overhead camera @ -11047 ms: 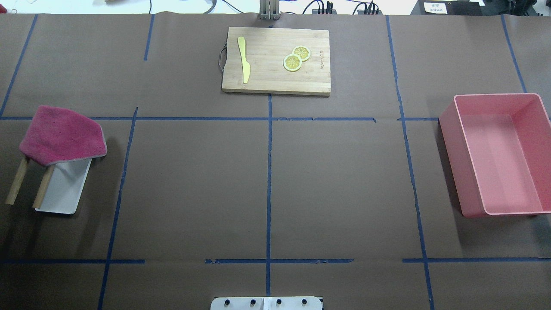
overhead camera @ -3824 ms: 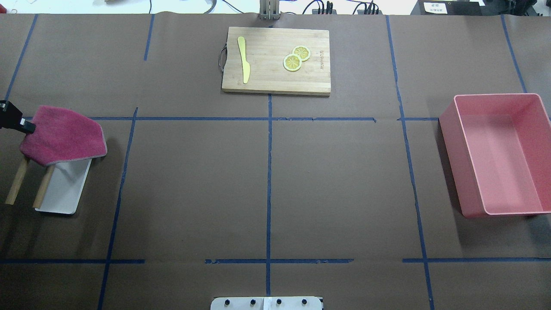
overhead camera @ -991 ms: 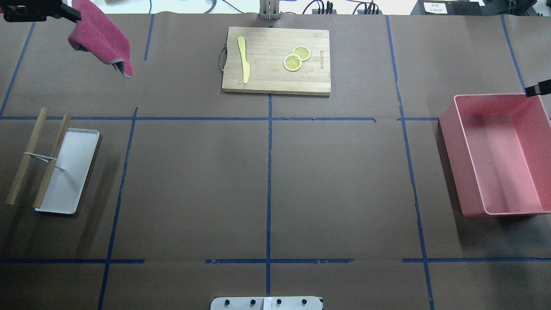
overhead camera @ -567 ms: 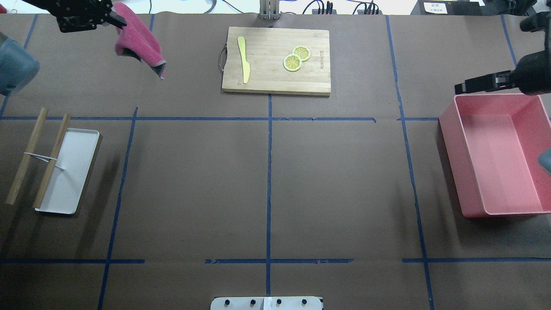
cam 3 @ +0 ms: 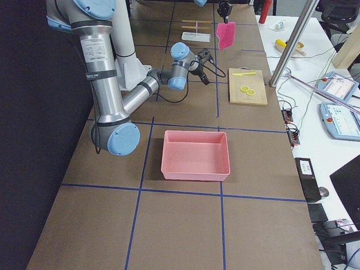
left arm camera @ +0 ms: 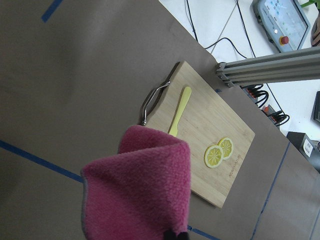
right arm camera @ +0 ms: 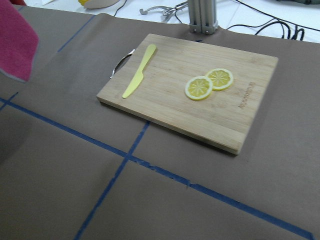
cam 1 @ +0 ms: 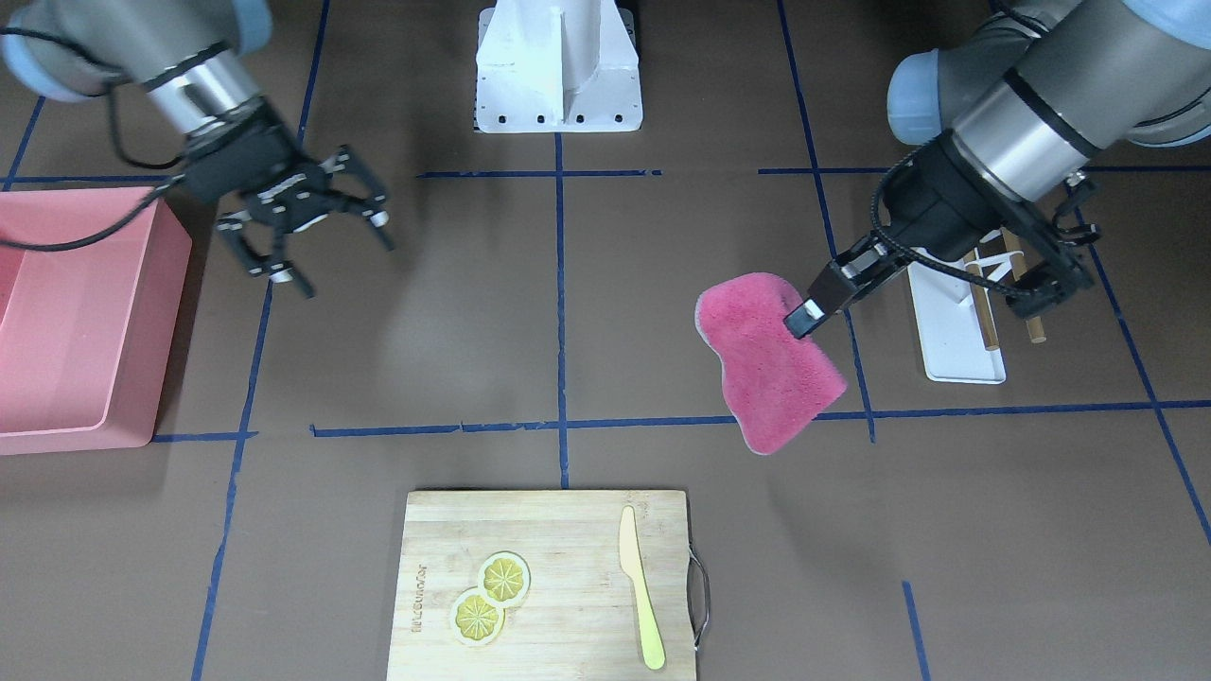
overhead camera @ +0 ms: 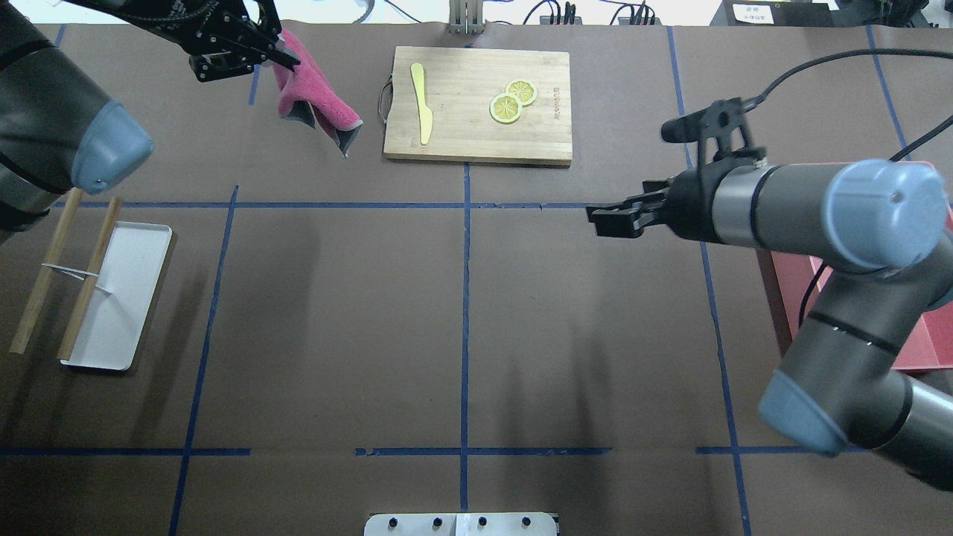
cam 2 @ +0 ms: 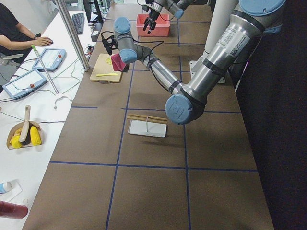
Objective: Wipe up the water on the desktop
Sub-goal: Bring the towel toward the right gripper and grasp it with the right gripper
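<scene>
Left gripper (cam 1: 806, 317) is closed on one edge of the pink cloth (cam 1: 768, 364), hanging above the desktop (overhead camera: 335, 313) at 9 o'clock of the cutting board (overhead camera: 476, 104). It seems light, soft, floppy; an edge pinch should hold. Right gripper (cam 1: 326, 248) stands open, empty.
</scene>
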